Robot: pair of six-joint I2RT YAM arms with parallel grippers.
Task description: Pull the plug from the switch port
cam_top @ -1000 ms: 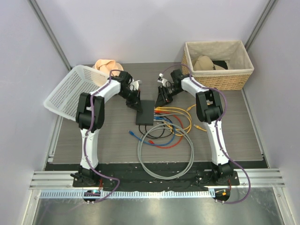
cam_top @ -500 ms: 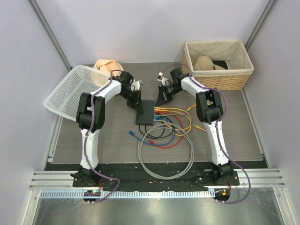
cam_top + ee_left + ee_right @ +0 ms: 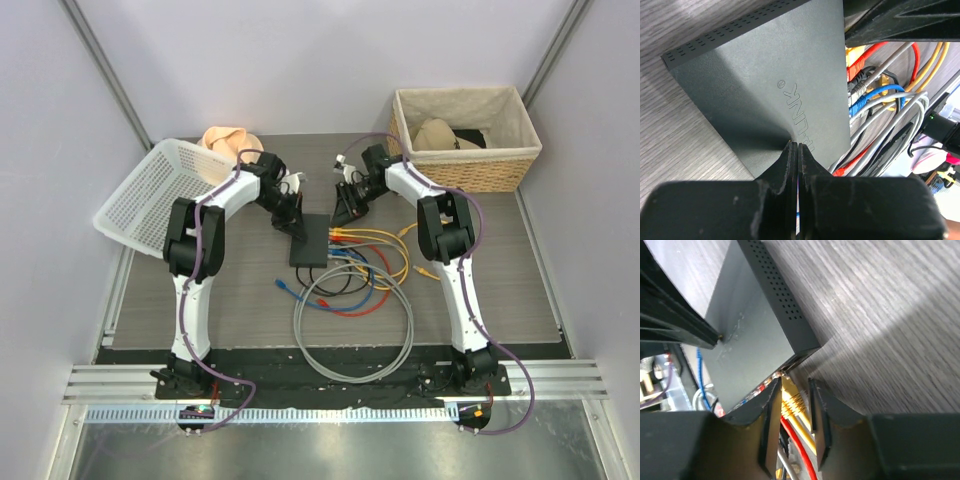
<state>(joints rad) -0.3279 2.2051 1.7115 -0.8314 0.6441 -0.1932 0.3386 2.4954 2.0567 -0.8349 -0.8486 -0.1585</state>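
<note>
The switch (image 3: 310, 240) is a flat matte-black box lying mid-table, with yellow, red, grey and blue plugs (image 3: 856, 75) in the sockets on its right edge. It also shows in the left wrist view (image 3: 765, 85) and the right wrist view (image 3: 747, 335). My left gripper (image 3: 293, 222) is shut and its tips (image 3: 794, 146) rest on the switch's top face near the printed logo. My right gripper (image 3: 346, 214) is open at the switch's far right corner. Its fingers (image 3: 769, 405) straddle the end yellow plug (image 3: 791, 399), with a gap on the right side.
Yellow, red and blue cables (image 3: 378, 262) fan right of the switch. A grey cable coil (image 3: 355, 335) lies nearer me. A white mesh basket (image 3: 150, 190) leans at the far left. A wicker basket (image 3: 465, 140) stands at the far right, a peach object (image 3: 228, 138) at the back.
Both grippers have shifted only slightly at the switch's far end. The switch and cables have not visibly moved.
</note>
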